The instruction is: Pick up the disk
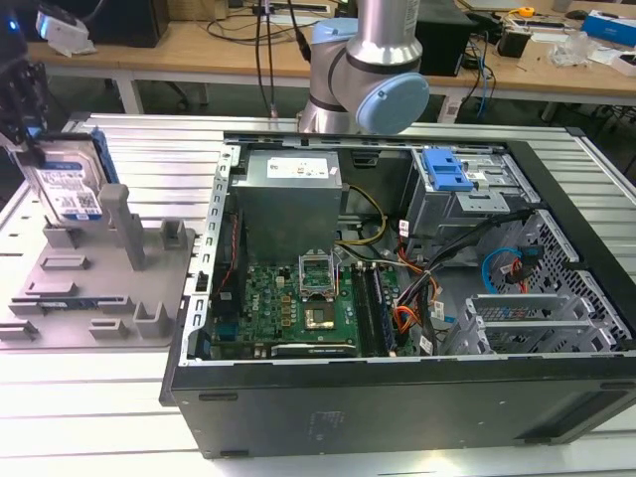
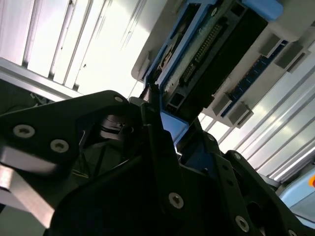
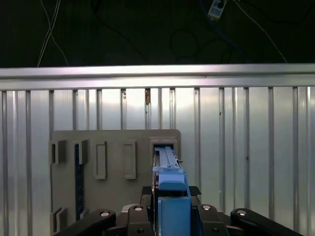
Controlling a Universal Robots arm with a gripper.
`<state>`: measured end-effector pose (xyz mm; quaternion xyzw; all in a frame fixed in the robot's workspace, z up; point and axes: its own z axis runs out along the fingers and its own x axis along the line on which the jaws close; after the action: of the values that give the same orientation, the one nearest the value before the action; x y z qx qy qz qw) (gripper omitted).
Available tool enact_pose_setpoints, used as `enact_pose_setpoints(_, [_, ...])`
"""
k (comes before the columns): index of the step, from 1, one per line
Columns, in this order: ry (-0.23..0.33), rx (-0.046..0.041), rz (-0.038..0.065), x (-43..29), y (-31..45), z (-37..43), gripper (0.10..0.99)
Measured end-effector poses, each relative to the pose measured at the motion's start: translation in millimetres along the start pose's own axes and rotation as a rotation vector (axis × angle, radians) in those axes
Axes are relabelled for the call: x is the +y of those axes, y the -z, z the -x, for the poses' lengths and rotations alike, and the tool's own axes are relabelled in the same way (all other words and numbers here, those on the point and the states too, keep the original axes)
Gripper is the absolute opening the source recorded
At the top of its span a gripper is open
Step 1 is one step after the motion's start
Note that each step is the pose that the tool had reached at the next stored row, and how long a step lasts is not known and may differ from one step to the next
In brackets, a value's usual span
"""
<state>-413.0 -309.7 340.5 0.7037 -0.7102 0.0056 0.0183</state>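
Exterior view: gripper [image 1: 25, 129] clamped on the upright disk [image 1: 68, 181] above the grey tray [image 1: 99, 288]; rigid, weighty, best held by its blue rails.

From the exterior view I see the disk [image 1: 68, 181] standing upright at the far-left corner of the tray [image 1: 99, 288], clamped by the gripper [image 1: 22, 134]. The open computer case [image 1: 397, 298] lies to the exterior view's right of the tray, both on the slatted table [image 1: 89, 417].

Wooden workbenches [image 1: 229, 50] cluttered with cables stand behind the ribbed metal table [image 1: 119, 397] under bright light.
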Motion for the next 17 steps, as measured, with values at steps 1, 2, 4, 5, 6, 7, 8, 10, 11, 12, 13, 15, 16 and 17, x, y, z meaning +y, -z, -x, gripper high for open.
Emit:
enact_pose_setpoints(1, [0.000, 0.0000, 0.000, 0.1, 5.6, -0.2, 0.365])
enact_pose_setpoints(2, [0.000, -0.0001, 0.000, 0.2, 13.8, -0.4, 0.365])
enact_pose_setpoints(4, [0.000, 0.0000, 0.000, 0.4, 22.6, -0.8, 0.365])
enact_pose_setpoints(5, [0.000, 0.0000, 0.000, 0.5, 27.1, -0.9, 0.365])
enact_pose_setpoints(6, [0.000, 0.0000, 0.000, 0.6, 34.9, -1.2, 0.365])
enact_pose_setpoints(7, [0.000, 0.0000, 0.000, 0.8, 43.2, -1.5, 0.365])
enact_pose_setpoints(8, [0.000, 0.0000, 0.000, 0.9, 52.0, -1.8, 0.365])
enact_pose_setpoints(10, [0.000, 0.0000, 0.000, 1.1, 61.2, -2.1, 0.365])
enact_pose_setpoints(11, [0.000, 0.0000, 0.000, 1.2, 68.9, -2.4, 0.365])
enact_pose_setpoints(12, [0.000, 0.0000, 0.000, 1.3, 73.7, -2.5, 0.365])
enact_pose_setpoints(13, [0.000, 0.0000, 0.000, 1.4, 78.4, -2.7, 0.365])
enact_pose_setpoints(15, [0.000, 0.0000, 0.000, 1.6, 90.0, -3.1, 0.365])
enact_pose_setpoints(16, [0.000, 0.0000, 0.000, 1.7, 96.4, -3.3, 0.365])
enact_pose_setpoints(17, [0.000, 0.0000, 0.000, 1.8, 101.4, -3.5, 0.365])
